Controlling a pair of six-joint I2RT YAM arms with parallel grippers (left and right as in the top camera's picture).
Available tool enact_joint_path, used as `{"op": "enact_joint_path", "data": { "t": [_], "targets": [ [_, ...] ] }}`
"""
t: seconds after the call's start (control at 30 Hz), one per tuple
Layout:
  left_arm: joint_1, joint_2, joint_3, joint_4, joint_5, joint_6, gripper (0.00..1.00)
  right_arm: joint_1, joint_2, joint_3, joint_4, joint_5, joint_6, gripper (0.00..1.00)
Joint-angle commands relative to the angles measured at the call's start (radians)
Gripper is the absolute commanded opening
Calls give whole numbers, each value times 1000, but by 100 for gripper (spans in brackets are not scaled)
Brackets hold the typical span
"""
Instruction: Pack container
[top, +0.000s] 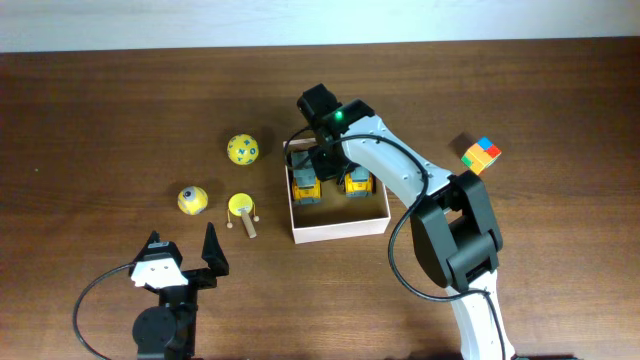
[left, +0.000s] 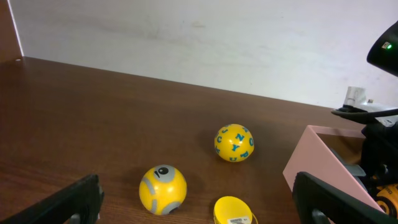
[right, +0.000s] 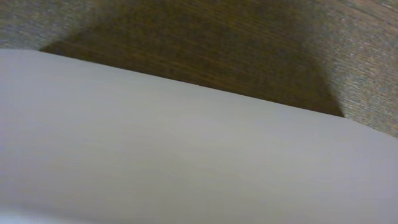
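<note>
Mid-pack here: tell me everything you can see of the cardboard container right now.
The container is a square, shallow, open-topped cardboard box, white outside and tan inside. It sits flat on the wooden table, near its middle. Two yellow-and-grey toys stand side by side in its far half; the near half is bare. The right arm reaches over its far rim; whether they touch is hidden.

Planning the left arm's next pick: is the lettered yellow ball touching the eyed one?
Apart. The overhead view shows bare table between the lettered ball and the eyed ball.
</note>
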Motion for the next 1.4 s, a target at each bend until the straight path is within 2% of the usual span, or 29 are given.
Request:
{"op": "enact_joint_path", "data": {
  "t": [0.0, 1.37],
  "targets": [
    [6, -4, -3, -3, 11, 16, 99, 4, 19, -7, -8, -5, -19, 6],
    [6, -4, -3, -3, 11, 16, 99, 2, 19, -7, -46, 50, -146, 6]
  ]
}}
